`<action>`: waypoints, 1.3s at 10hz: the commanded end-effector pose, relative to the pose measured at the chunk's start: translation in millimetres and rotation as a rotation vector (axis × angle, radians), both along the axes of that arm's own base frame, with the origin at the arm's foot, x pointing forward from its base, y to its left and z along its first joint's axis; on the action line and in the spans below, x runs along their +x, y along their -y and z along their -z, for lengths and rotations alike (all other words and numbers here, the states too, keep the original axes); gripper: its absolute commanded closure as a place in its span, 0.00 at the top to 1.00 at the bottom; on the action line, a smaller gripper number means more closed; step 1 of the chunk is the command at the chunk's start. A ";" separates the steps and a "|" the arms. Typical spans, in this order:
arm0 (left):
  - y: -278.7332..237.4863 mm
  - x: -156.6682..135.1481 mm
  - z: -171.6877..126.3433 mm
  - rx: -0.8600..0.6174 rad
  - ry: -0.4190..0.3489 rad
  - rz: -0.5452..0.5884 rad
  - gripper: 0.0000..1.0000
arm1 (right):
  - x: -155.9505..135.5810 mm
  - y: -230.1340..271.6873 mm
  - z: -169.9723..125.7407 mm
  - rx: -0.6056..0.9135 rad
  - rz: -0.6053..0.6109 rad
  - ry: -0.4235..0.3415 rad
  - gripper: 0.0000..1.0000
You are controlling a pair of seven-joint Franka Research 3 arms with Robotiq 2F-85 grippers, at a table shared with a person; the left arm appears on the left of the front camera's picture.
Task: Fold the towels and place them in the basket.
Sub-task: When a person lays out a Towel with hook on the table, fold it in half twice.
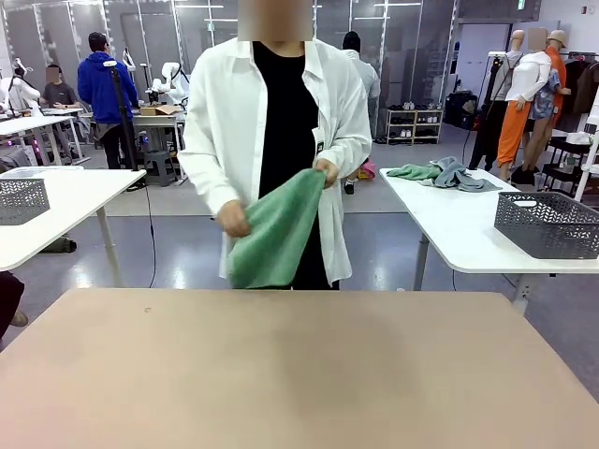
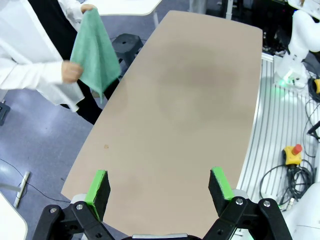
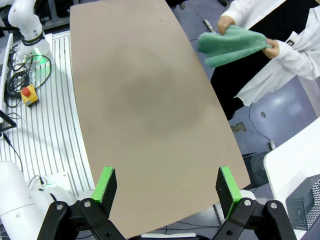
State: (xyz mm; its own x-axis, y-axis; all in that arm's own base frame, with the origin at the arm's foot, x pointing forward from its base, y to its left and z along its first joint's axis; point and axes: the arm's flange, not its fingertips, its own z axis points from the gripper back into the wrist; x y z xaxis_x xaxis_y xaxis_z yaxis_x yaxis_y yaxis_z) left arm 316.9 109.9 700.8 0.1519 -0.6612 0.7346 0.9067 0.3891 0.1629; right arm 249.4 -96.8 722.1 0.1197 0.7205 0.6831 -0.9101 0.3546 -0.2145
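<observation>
just beyond table, person holds mint towel

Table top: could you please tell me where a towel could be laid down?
The table is bare from its far edge to the open left claw and right claw. Crowding is past that far edge, where the person holds the green towel.

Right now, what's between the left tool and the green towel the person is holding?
Bare table, in the left wrist view. The left tool is at one end; the person holds the green towel off the far side.
</observation>
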 end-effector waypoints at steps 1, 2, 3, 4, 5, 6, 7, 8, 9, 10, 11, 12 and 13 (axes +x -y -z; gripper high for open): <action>1.7 0.6 -0.7 -0.006 0.006 0.011 1.00 | 0.2 0.3 0.6 0.003 -0.016 0.002 1.00; 1.7 0.6 -0.7 -0.006 0.006 0.011 1.00 | 0.2 0.3 0.6 0.003 -0.016 0.002 1.00; 1.7 0.6 -0.7 -0.006 0.006 0.011 1.00 | 0.2 0.3 0.6 0.003 -0.016 0.002 1.00; 1.7 0.6 -0.7 -0.006 0.006 0.011 1.00 | 0.2 0.3 0.6 0.003 -0.016 0.002 1.00; 1.7 0.6 -0.7 -0.006 0.006 0.011 1.00 | 0.2 0.3 0.6 0.003 -0.016 0.002 1.00; 1.7 0.6 -0.7 -0.006 0.006 0.011 1.00 | 0.2 0.3 0.6 0.003 -0.016 0.002 1.00; 1.7 0.6 -0.7 -0.006 0.006 0.011 1.00 | 0.2 0.3 0.6 0.003 -0.016 0.002 1.00; 1.7 0.6 -0.7 -0.006 0.006 0.011 1.00 | 0.2 0.3 0.6 0.003 -0.016 0.002 1.00; 1.7 0.6 -0.7 -0.006 0.006 0.011 1.00 | 0.2 0.3 0.6 0.003 -0.016 0.002 1.00; 1.7 0.6 -0.7 -0.006 0.006 0.011 1.00 | 0.2 0.3 0.6 0.003 -0.016 0.002 1.00; 1.7 0.6 -0.7 -0.006 0.006 0.011 1.00 | 0.2 0.3 0.6 0.003 -0.016 0.002 1.00; 1.7 0.6 -0.7 -0.006 0.006 0.011 1.00 | 0.2 0.3 0.6 0.003 -0.016 0.002 1.00; 1.7 0.6 -0.7 -0.006 0.006 0.011 1.00 | 0.2 0.3 0.6 0.003 -0.016 0.002 1.00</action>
State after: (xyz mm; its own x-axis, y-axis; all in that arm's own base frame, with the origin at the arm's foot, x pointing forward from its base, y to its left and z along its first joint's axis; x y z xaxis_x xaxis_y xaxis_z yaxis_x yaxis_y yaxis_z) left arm 316.9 109.9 700.8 0.1518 -0.6613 0.7346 0.9067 0.3891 0.1629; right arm 249.4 -96.8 722.1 0.1196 0.7204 0.6832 -0.9101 0.3546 -0.2145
